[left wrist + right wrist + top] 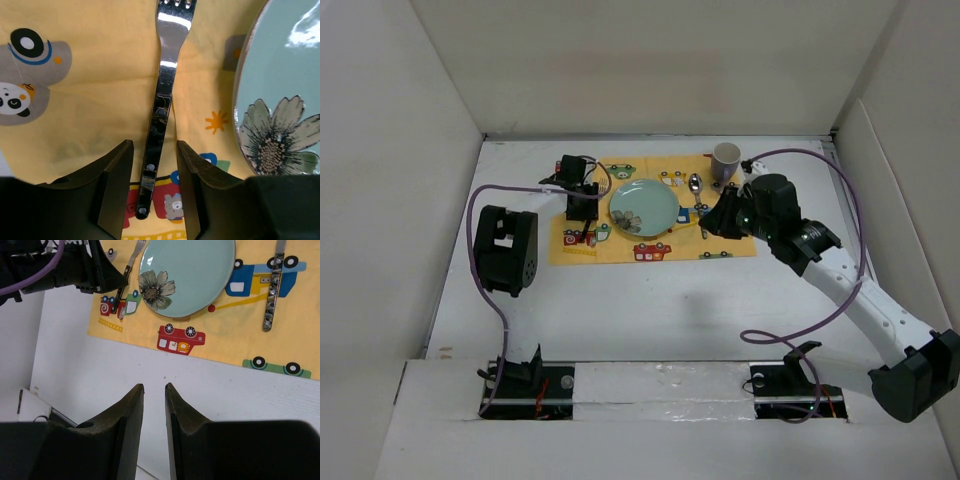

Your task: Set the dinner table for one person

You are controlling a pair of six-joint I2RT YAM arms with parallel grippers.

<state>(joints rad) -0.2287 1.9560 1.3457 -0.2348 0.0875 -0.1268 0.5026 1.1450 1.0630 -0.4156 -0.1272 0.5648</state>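
Note:
On the white dinner table (650, 300) lies a yellow car-print placemat (620, 250) with a teal flower plate (643, 208) in its middle. A black-handled fork (162, 95) lies flat on the placemat left of the plate. My left gripper (155, 150) is open, its jaws either side of the fork's handle without touching it. My right gripper (154, 387) is slightly open and empty, above bare table (100, 370) near the placemat's front edge. A spoon (272, 290) lies right of the plate (187, 275).
A grey mug (725, 158) stands at the placemat's back right corner, with the spoon (695, 183) beside it. White walls enclose the table on the left, back and right. The left gripper (85, 267) also shows in the right wrist view.

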